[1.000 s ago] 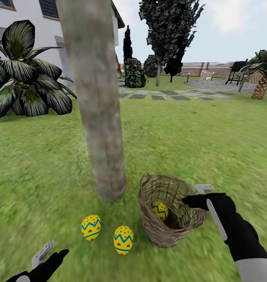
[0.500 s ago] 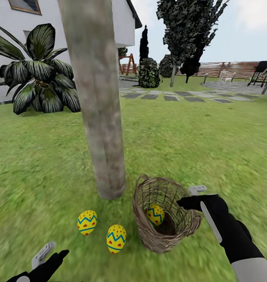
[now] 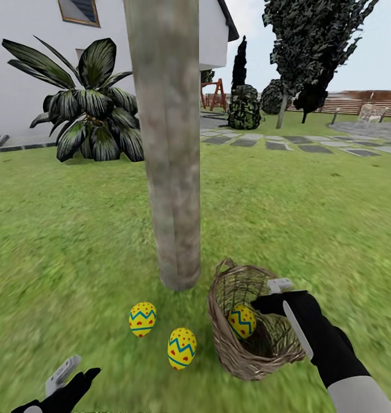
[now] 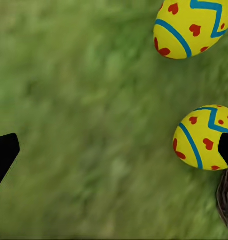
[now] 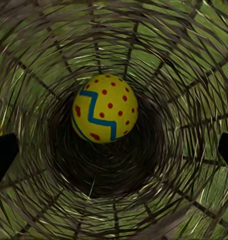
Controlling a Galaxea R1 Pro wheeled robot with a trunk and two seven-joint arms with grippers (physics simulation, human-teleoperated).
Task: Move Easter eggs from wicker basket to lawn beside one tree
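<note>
1. One egg (image 5: 104,108) sits deep in the wicker basket (image 3: 250,355), dead centre between the right gripper (image 5: 114,150) jaws, spread wide, not touching it.
2. Two eggs (image 3: 143,319) (image 3: 182,348) lie on the lawn (image 3: 75,229) near the tree (image 3: 167,143).
3. Left gripper (image 4: 114,152) hangs spread over grass.

Yellow eggs (image 3: 182,348), blue zigzags, red spots; brown wicker basket (image 3: 235,355); green lawn (image 3: 75,229).

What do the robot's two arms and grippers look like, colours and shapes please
In the head view the right arm has a matte black, rounded forearm shell with a pale grey strip along it, above a light grey segment. The right gripper is black with a pale grey finger. The left gripper is likewise black with a light grey finger. No cables or markings are visible.
</note>
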